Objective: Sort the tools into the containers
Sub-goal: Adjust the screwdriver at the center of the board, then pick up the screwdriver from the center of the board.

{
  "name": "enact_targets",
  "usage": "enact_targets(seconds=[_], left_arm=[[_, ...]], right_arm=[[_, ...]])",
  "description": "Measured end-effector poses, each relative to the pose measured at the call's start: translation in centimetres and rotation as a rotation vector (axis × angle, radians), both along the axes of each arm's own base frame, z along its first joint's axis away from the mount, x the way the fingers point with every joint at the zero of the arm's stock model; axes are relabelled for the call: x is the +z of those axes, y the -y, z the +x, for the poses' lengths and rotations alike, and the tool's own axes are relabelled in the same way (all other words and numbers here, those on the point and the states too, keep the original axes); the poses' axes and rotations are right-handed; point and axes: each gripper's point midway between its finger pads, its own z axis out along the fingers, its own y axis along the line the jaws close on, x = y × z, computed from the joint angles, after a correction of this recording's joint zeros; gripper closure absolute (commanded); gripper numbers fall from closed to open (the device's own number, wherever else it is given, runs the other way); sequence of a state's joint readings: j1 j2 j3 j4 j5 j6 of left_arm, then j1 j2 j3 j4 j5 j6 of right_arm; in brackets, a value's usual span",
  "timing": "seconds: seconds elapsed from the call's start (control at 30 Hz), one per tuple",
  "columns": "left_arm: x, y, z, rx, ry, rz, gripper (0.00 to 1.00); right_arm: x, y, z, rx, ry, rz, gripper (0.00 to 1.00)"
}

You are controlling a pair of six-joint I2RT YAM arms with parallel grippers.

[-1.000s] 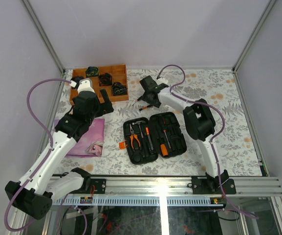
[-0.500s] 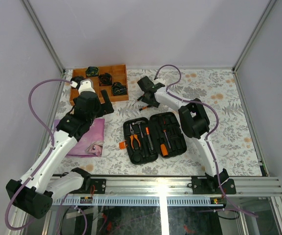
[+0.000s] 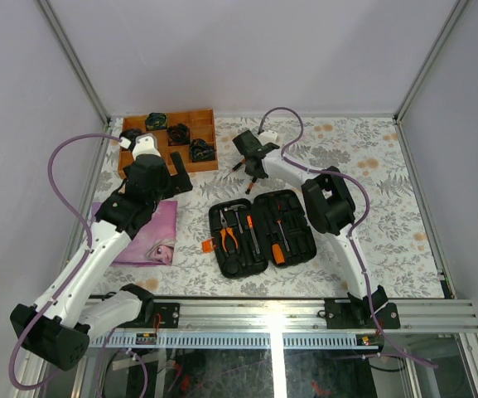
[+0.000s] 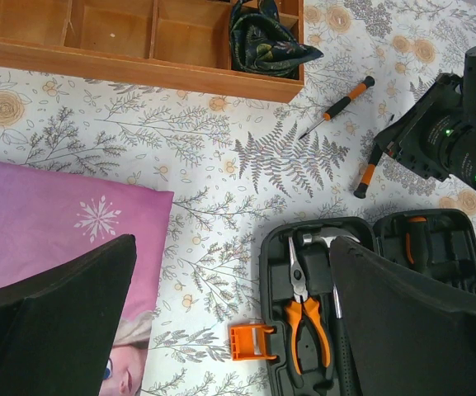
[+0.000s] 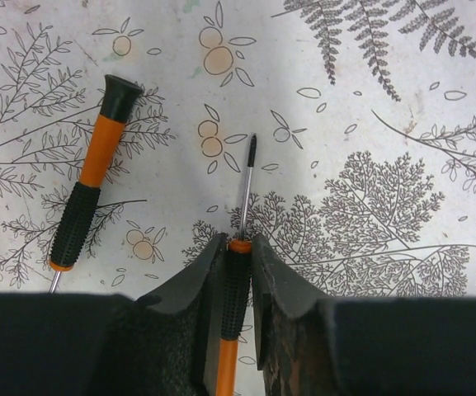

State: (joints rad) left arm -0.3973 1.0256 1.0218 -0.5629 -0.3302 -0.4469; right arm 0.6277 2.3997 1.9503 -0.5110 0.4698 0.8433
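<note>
From above: the right gripper (image 3: 256, 170) has come down slightly onto the patterned surface (image 3: 371, 191) just beyond the open tool case (image 3: 263, 232), where a second ago it hung a little higher. The left gripper (image 3: 176, 174) has not stirred from its place near the wooden tray (image 3: 168, 137).

From the left wrist: the left gripper (image 4: 233, 247) is spread fully wide and has hold of nothing. Below it the tool case (image 4: 435, 247) lies open with the pliers (image 4: 303, 309) and hammer (image 4: 324, 238) already in their slots. Beyond the case the right gripper (image 4: 384, 153) sits over a slim screwdriver (image 4: 365, 175), whose orange end pokes out beneath it. A second screwdriver (image 4: 341, 101) lies loose nearby, close to the tray (image 4: 139, 70).

From the right wrist: the change is plain. The right gripper (image 5: 238, 247) has drawn its fingers (image 5: 192, 285) in until they pinch the black ribbed grip of the slim screwdriver (image 5: 243, 194). The shaft points away and seems to lie on the surface (image 5: 369, 124); I cannot tell whether it has been lifted. The second screwdriver (image 5: 89, 198) lies apart to the left, untouched.

As I read it, the grab is made. This screwdriver is ready to be carried to the case, with at least one more still to collect.
</note>
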Motion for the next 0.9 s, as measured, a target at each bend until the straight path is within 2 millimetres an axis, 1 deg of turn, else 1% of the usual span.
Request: enact_targets(seconds=[0.1, 0.2, 0.27, 0.3, 0.37, 0.47, 0.7, 0.9], left_arm=[[-0.1, -0.1, -0.2, 0.002, -0.001, 0.002, 0.00], [-0.4, -0.4, -0.6, 0.007, -0.012, 0.010, 0.00], [-0.7, -0.6, -1.0, 0.009, -0.020, 0.015, 0.00], [-0.8, -0.7, -1.2, 0.010, -0.024, 0.017, 0.00], [-0.8, -0.9, -1.5, 0.009, -0.028, 0.019, 0.00], [-0.8, -1.1, -2.1, 0.010, -0.033, 0.021, 0.00], [-1.2, -1.9, -3.6, 0.016, -0.055, 0.034, 0.00], [-1.9, -2.4, -4.7, 0.019, -0.066, 0.041, 0.00]], right_arm=[[0.1, -0.1, 0.3, 0.042, 0.009, -0.019, 0.84], [0.1, 0.0, 0.5, 0.106, 0.002, -0.044, 0.82], [0.1, 0.0, 0.5, 0.161, -0.013, -0.053, 0.75], [0.2, -0.1, 0.6, 0.202, -0.025, -0.058, 0.71], [0.2, 0.1, 0.8, 0.218, -0.032, -0.060, 0.60], [0.2, 0.4, 0.7, 0.262, -0.058, -0.073, 0.55], [0.0, 0.5, -0.2, 0.308, -0.106, -0.074, 0.54], [-0.1, 0.3, -0.6, 0.319, -0.124, -0.062, 0.57]])
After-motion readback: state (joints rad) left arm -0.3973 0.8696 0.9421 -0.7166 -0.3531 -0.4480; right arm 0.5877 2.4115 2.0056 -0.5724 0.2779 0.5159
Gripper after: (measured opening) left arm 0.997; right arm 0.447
